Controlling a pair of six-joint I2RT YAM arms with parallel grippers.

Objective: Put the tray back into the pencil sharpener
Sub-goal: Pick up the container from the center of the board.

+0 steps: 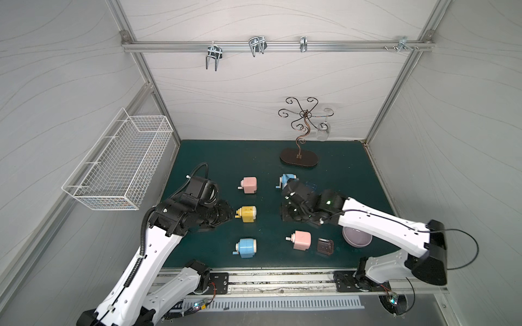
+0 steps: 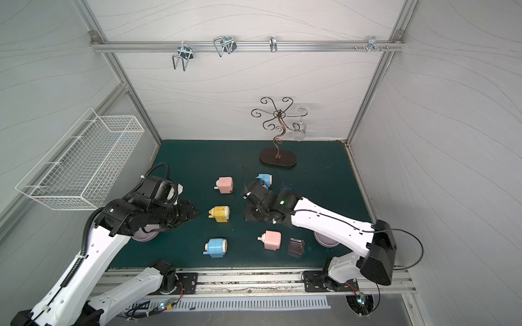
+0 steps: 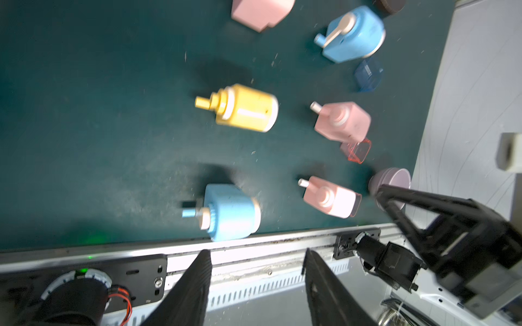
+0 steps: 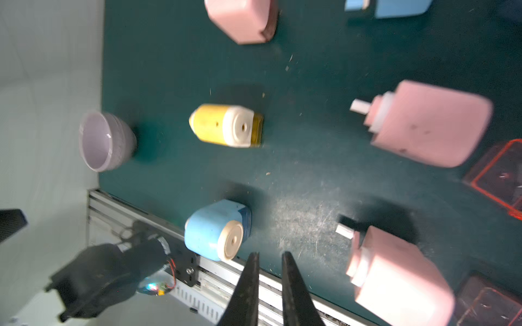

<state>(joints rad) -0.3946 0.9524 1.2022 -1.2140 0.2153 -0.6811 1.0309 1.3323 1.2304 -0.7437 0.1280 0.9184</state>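
Six sharpeners [image 3: 243,108] | left claw [image 3: 257,251] wide, empty | right claw [image 4: 271,253] narrow, empty | right arm [image 1: 381,225] likely covers red tray [image 3: 357,151]

Bare mat [image 1: 269,225] between yellow sharpener [image 1: 246,214] and front pink sharpener [image 1: 301,240]

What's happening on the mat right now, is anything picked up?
Nothing is held. The left gripper and right gripper hover over the mat, jaws apart and empty. Three trays lie loose beside sharpeners: blue tray by the far blue sharpener, red tray by the middle pink sharpener, dark tray by the near pink sharpener.
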